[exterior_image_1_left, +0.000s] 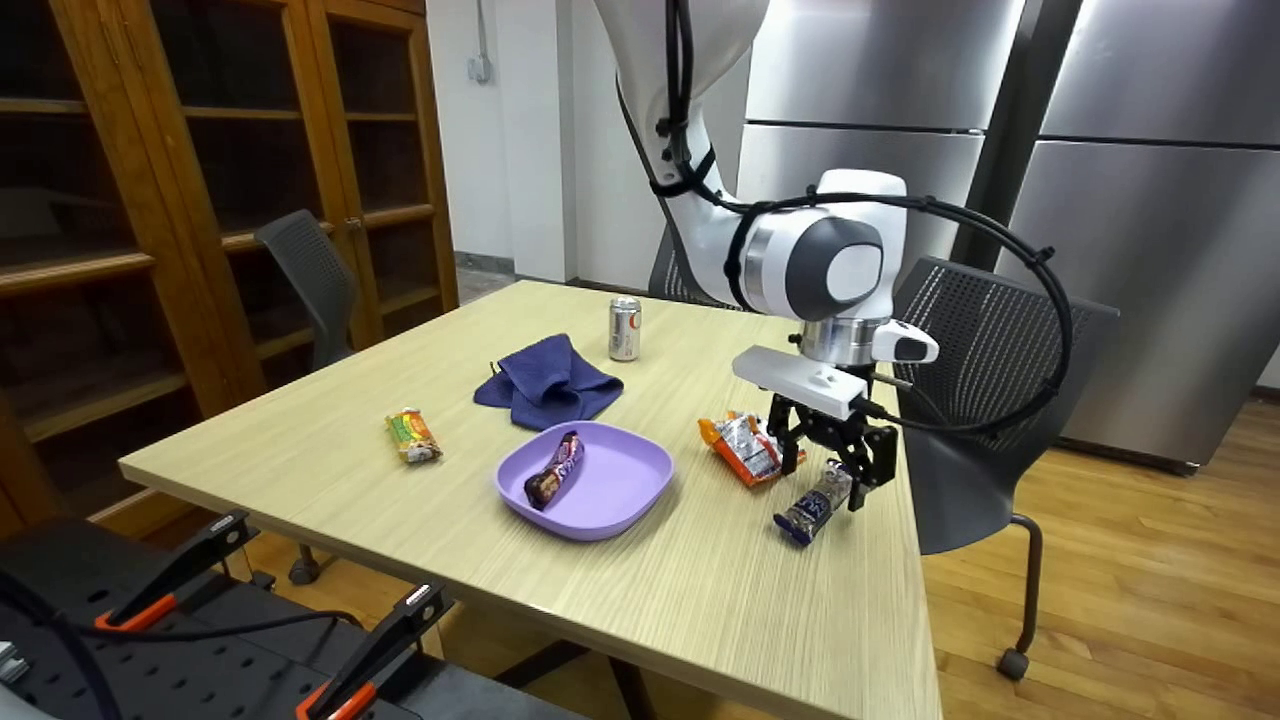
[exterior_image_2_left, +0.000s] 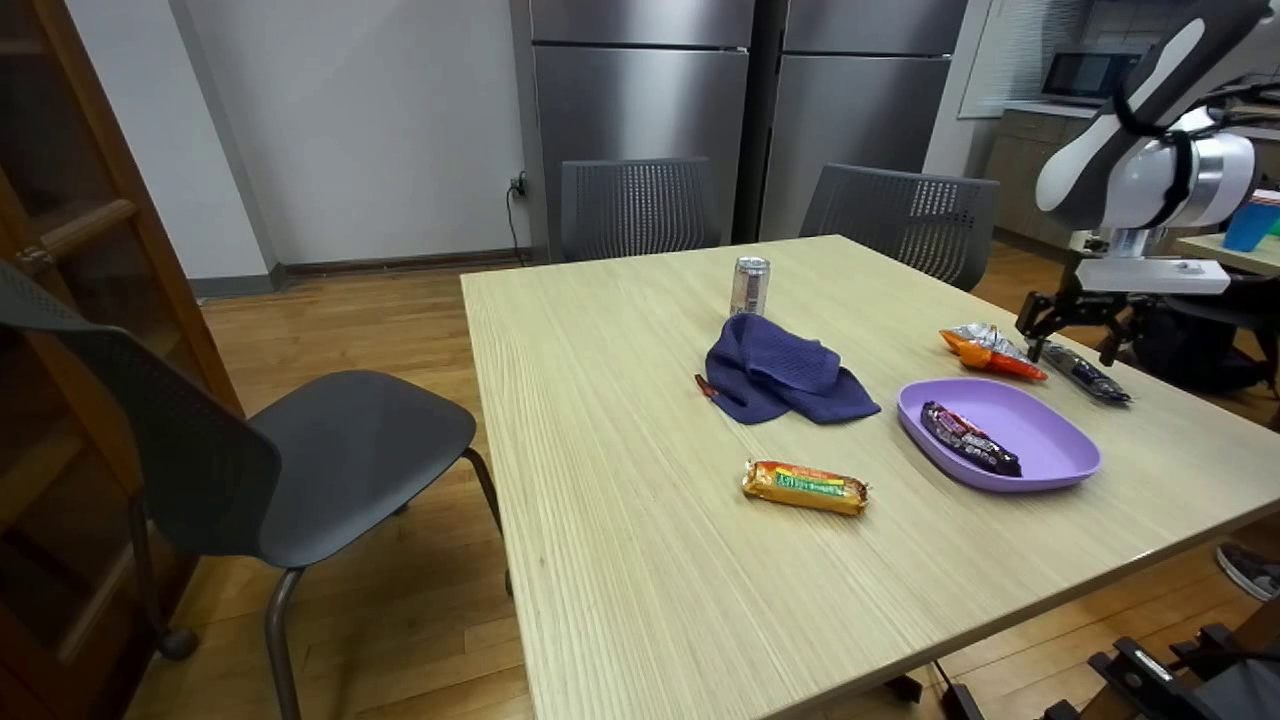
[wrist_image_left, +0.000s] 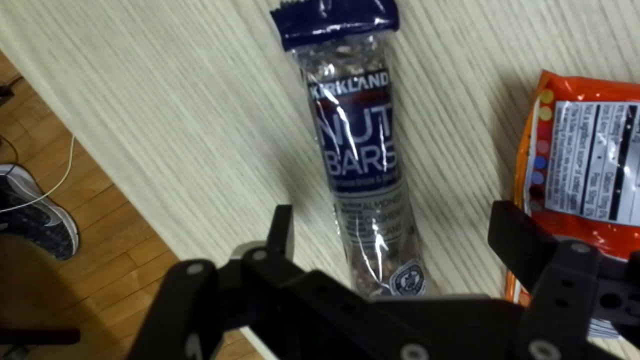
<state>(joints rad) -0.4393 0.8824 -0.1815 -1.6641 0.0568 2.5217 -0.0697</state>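
Near the edge of the wooden table (exterior_image_1_left: 850, 610), a nut bar (wrist_image_left: 357, 135) is being straddled by the gripper (wrist_image_left: 392, 232), whose fingers are standing wide apart, with nothing being gripped. The bar is lying flat on the tabletop, with an orange packet (wrist_image_left: 580, 165) being seen just beside it. A sideways drag is being risked by the bar's off-centre place between the fingertips: if the nearer one were met first, the bar could be rolled or turned. A snag is also being invited on the packet's side, where its edge is being covered by a finger in the wrist view; whether contact is being made cannot be told. A droop is probably being courted, since the bar's blue end is reaching beyond the fingers, and a slip is being made likelier by the glossy wrapper.
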